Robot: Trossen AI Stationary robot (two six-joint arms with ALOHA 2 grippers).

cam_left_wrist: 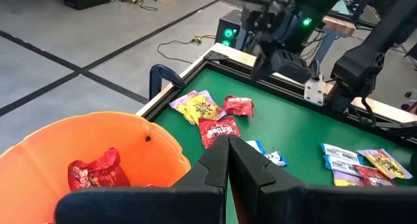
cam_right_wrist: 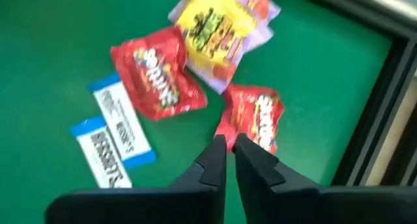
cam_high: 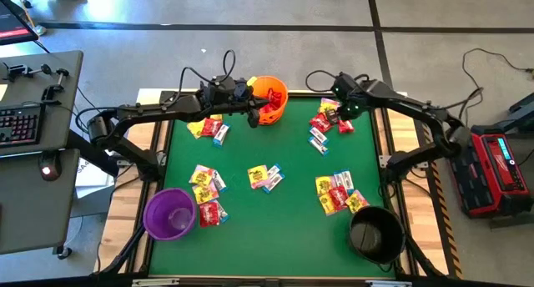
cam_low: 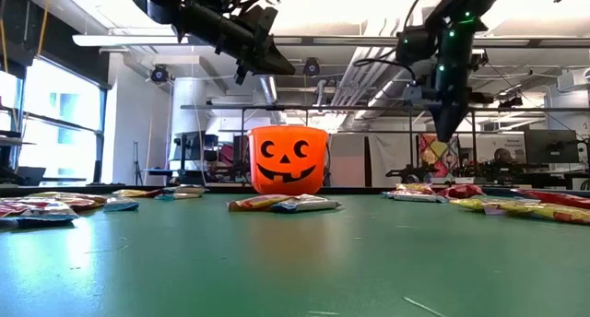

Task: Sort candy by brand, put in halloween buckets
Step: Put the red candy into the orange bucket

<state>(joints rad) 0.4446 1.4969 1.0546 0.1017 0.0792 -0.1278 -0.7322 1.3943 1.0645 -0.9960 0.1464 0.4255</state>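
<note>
The orange pumpkin-face bucket (cam_high: pixel 269 99) (cam_low: pixel 289 160) stands on its base at the green mat's far edge, with a red packet (cam_left_wrist: pixel 94 172) lying inside. My left gripper (cam_high: pixel 257 108) (cam_low: pixel 267 57) (cam_left_wrist: pixel 228 155) hovers shut over the bucket's rim (cam_left_wrist: pixel 39 146), holding nothing. My right gripper (cam_high: pixel 335 115) (cam_low: pixel 447 123) (cam_right_wrist: pixel 227 149) hangs slightly open in the air above the far-right candy cluster (cam_high: pixel 325 124). Below it lie two red packets (cam_right_wrist: pixel 156 81) (cam_right_wrist: pixel 254 116), a yellow one (cam_right_wrist: pixel 212 28) and white-blue ones (cam_right_wrist: pixel 111 139).
The purple bucket (cam_high: pixel 169 213) stands at the near left corner and the black bucket (cam_high: pixel 375 233) at the near right. More candy clusters lie flat on the mat (cam_high: pixel 209 127) (cam_high: pixel 204 191) (cam_high: pixel 264 177) (cam_high: pixel 338 195). A raised frame (cam_right_wrist: pixel 378 107) borders the mat.
</note>
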